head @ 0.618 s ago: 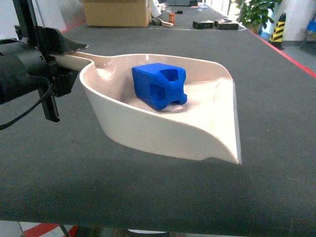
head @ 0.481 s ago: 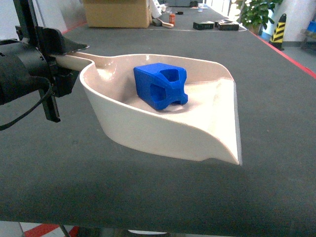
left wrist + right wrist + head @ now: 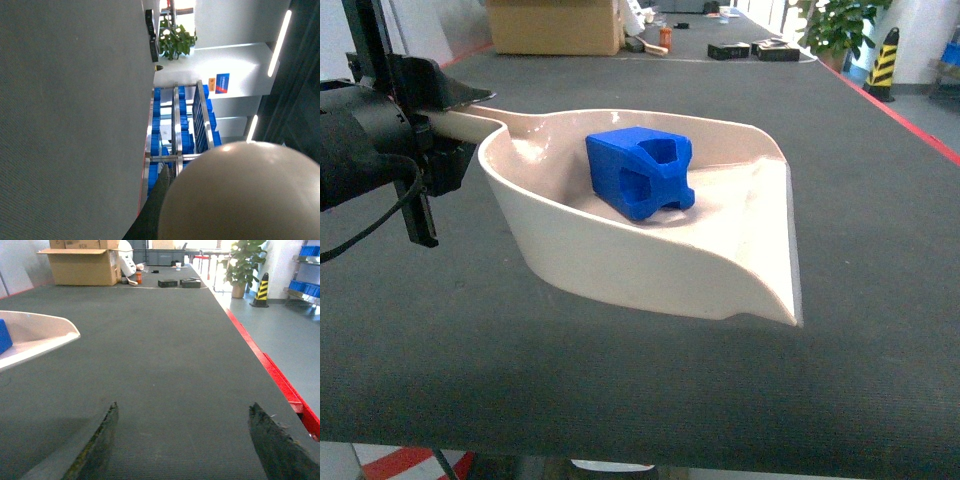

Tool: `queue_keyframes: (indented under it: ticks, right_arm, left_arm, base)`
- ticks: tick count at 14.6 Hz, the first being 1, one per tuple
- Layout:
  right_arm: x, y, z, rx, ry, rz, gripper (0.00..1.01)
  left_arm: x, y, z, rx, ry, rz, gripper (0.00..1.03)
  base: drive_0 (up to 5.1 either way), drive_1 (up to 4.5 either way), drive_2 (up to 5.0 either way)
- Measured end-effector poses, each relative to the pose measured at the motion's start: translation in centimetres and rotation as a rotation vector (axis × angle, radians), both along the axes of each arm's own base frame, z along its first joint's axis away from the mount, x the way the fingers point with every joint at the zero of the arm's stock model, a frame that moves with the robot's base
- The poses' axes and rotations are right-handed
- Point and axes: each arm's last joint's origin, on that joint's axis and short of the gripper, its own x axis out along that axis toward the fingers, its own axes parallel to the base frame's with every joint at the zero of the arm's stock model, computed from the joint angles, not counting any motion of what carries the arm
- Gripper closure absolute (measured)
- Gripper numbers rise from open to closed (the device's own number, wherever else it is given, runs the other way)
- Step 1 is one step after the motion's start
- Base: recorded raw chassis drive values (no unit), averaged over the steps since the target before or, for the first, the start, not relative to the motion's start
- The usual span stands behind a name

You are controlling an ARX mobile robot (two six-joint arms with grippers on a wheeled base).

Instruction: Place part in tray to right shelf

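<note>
Left end effector (image 3: 448, 118): black, reaching in level from the left edge, clamped on the handle of the cream plastic dustpan-shaped tray (image 3: 620, 265). Tray: long axis left-right, open lip rightward, over the dark grey table (image 3: 620, 390). Bright-blue holed plastic part (image 3: 640, 172): inside tray. Right end effector (image 3: 182, 440): jaws wide apart, empty.

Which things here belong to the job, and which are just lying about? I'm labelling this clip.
Job:
- blue part, lying in the tray
- cream tray
- left end effector, clamped on the tray's handle

Lying about:
- cardboard box
- black boxes
- potted plant
- striped cone
- right end effector, open, empty
</note>
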Motion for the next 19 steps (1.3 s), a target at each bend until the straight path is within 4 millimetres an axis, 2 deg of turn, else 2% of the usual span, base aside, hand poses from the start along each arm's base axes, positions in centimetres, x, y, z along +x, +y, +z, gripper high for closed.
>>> queue_keyframes:
  ticks: [1,2,19]
  right_arm:
    - [0.0,0.0,0.01,0.0,-0.001,0.0,0.06]
    - [0.0,0.0,0.01,0.0,-0.002,0.0,0.04]
    - [0.0,0.0,0.01,0.0,-0.002,0.0,0.03]
  left_arm:
    - [-0.02,-0.13,0.0,0.0,0.0,-0.007,0.91]
    - [-0.02,-0.07,-0.03,0.0,0.003,-0.004,0.91]
    - [-0.04,-0.2,-0.07,0.0,0.005,-0.01,0.91]
  base:
    - [4.6,-3.86,-1.1]
    - [4.8,-3.43,-1.7]
    - [5.0,-2.43,-2.4]
